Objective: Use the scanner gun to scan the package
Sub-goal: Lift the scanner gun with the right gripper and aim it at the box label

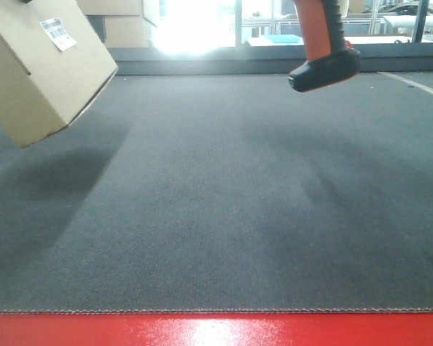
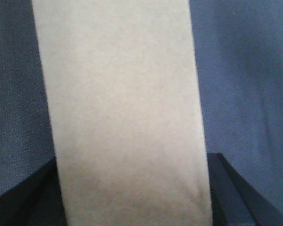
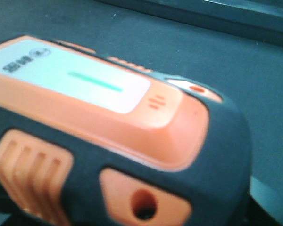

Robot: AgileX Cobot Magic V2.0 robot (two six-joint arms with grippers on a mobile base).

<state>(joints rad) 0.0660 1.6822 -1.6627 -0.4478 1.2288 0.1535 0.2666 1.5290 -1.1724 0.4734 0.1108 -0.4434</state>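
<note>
Aloft: package [image 1: 36,72] tilted at 10 o'clock, clear of the grey counter [image 1: 216,216], label [image 1: 58,32] on its upper face; left jaws clamp its sides. Scanner gun [image 1: 323,50] hangs at 1 o'clock, base lowest; right jaws unseen, cannot tell.

Front view: sat low behind a red edge [image 1: 216,330] and faced forward across the grey mat [image 1: 216,202] toward bright windows [image 1: 202,21]. The box [image 1: 43,65] at top left and the scanner [image 1: 325,50] at top right were cut off by the frame.
Left wrist view: looked along one box face from very close. Cardboard filled the middle, with mat on both sides.
Right wrist view: sat right up against the scanner's top, blurred, with mat beyond.
Shared: front and left wrist views both showed box and mat; front and right wrist views both showed scanner and mat.
</note>
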